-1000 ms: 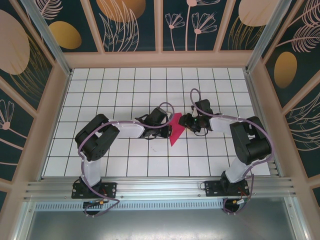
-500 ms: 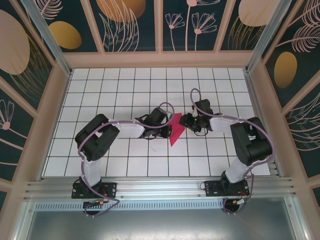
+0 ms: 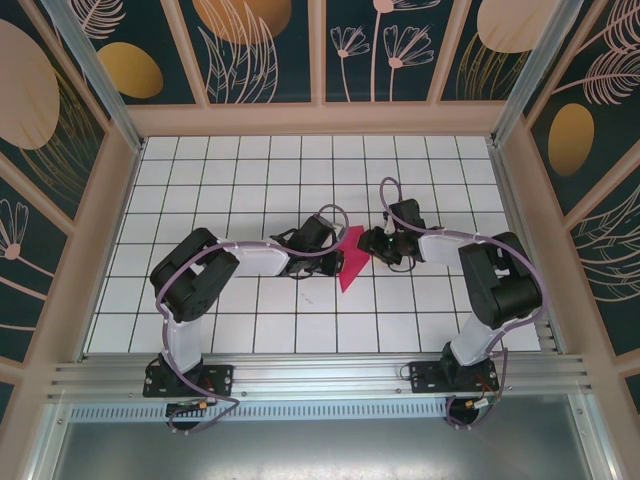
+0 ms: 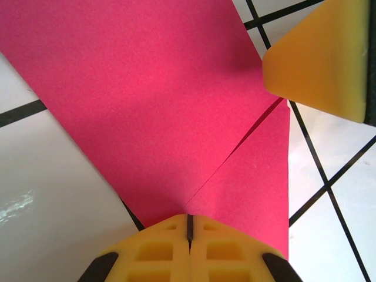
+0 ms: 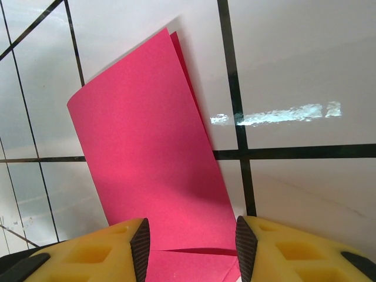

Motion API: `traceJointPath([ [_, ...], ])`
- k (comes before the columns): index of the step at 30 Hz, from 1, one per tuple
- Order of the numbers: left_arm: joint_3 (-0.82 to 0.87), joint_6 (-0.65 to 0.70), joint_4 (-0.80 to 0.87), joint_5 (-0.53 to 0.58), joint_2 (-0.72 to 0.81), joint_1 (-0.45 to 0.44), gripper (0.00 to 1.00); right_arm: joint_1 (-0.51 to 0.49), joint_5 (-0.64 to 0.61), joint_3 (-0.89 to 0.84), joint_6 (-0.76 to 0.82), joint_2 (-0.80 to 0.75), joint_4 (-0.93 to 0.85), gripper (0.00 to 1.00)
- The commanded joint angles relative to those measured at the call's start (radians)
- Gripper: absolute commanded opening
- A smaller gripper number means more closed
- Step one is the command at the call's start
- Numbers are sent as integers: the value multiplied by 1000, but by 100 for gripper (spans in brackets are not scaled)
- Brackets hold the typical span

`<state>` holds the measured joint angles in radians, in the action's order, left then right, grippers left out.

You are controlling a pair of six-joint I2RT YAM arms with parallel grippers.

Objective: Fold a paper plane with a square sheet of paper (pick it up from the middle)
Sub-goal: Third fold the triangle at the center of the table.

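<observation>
Left gripper (image 4: 189, 222) is closed, its joined tips set against the folded pink sheet (image 3: 349, 262) at its 9 o'clock side. The right gripper (image 5: 189, 234) stands part open, jaws either side of the 2 o'clock edge. The sheet lies at the centre of the white table (image 3: 230, 170), its long axis running 12 to 6 o'clock in the top view and its narrow tip toward 6. Teal walls (image 3: 270, 50) painted with gold and peach plants enclose that black-gridded surface, and the plain magenta sheet shows a diagonal crease and one bowed layer.
</observation>
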<state>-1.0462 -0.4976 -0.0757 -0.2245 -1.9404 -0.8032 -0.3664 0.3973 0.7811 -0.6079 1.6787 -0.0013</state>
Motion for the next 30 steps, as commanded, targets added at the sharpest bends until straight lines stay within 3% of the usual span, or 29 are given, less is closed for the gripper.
traceJointPath([
  [1,15,24,47,5,-23,4,0,1,-1,5,-3,-7,-2,45],
  [7,17,26,50,4,-22,5,0,5,-55,4,7,-48,-29,46],
  [14,20,27,50,2,-21,4,0,0,28,-17,-18,0,39,46],
  [30,20,31,54,5,-15,4,0,-2,81,-9,-36,-30,50,45],
])
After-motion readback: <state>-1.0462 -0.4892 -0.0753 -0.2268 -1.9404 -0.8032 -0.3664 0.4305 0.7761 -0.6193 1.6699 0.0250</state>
